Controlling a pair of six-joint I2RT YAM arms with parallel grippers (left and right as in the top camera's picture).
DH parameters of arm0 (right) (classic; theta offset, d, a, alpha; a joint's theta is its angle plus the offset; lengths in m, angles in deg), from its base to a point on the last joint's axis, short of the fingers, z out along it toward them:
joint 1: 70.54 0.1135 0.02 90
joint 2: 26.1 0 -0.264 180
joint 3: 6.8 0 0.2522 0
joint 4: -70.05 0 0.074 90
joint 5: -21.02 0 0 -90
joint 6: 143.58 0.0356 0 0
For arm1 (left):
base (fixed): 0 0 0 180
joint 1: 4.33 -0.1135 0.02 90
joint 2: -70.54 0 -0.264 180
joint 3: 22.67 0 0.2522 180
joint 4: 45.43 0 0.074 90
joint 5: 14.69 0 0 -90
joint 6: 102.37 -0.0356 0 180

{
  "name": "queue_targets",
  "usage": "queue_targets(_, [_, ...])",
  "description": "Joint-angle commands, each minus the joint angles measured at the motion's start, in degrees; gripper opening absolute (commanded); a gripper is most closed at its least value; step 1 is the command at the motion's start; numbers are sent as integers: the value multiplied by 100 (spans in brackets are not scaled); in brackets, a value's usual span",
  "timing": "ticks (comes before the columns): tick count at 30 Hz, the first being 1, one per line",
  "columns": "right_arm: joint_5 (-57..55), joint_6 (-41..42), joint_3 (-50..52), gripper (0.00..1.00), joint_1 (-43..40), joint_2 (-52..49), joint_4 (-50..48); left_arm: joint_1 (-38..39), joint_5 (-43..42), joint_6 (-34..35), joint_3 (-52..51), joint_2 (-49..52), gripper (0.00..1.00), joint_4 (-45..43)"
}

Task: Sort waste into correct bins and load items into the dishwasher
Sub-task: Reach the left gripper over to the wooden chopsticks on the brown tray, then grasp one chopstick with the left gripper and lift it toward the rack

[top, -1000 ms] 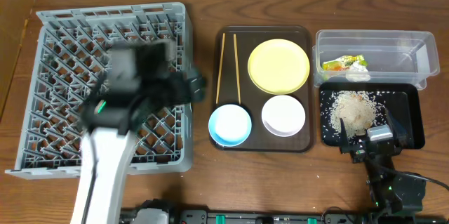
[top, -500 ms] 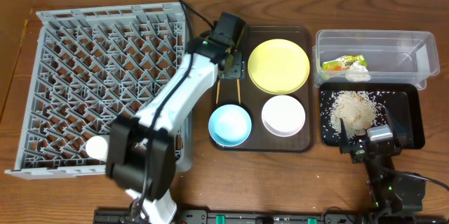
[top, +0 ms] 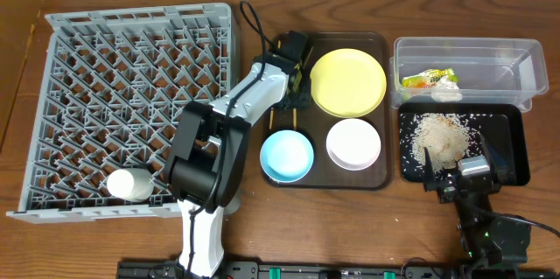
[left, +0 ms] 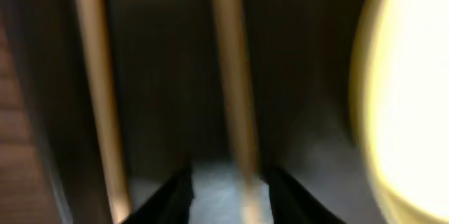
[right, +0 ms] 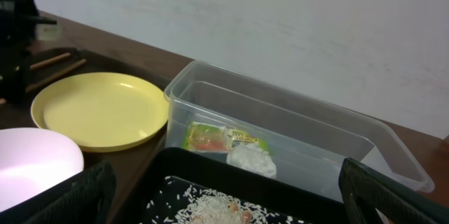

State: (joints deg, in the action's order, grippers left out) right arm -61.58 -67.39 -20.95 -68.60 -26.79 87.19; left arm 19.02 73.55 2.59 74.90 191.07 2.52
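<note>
Over flat dark brown serving tray point(top: 372, 179), left gripper point(left: 230, 185) narrowly straddles one thin wooden chopstick point(left: 231, 76), gap visible; right gripper point(right: 228, 192) gapes wide, empty.

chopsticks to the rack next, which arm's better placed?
Left. Its gripper is down on the chopsticks, one lying between its fingers in the wrist view, and the rack is on its side. The right gripper sits open by the black tray, across the table.
</note>
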Motion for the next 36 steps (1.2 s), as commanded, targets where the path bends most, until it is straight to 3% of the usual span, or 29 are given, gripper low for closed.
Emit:
queue_targets(1, [-33, 94, 7, 99, -48, 28, 26, -17, -105, 22, 70, 232, 28, 20])
queue_targets(5, [-33, 94, 7, 99, -48, 28, 26, -20, -376, 20, 70, 238, 8, 20])
queue_targets(11, [-33, 94, 7, 99, -48, 28, 26, -118, -533, 17, 90, -33, 7, 138])
queue_targets(16, [-33, 94, 7, 99, -48, 28, 26, -461, -533, -37, 122, -1008, 7, 529])
queue_targets(19, [-33, 94, 7, 99, -48, 28, 26, -748, -505, -450, 122, -1803, 7, 975])
queue_targets(23, [-33, 94, 7, 99, -48, 28, 26, -1080, 262, -595, 111, -2341, 8, 1729])
queue_targets(27, [-33, 94, 7, 99, -48, 28, 26, -1482, 678, -643, 9, -2371, 7, 2245])
queue_targets(36, [-33, 94, 7, 99, -48, 28, 26, -1788, 608, -822, -629, -2247, 8, 2131])
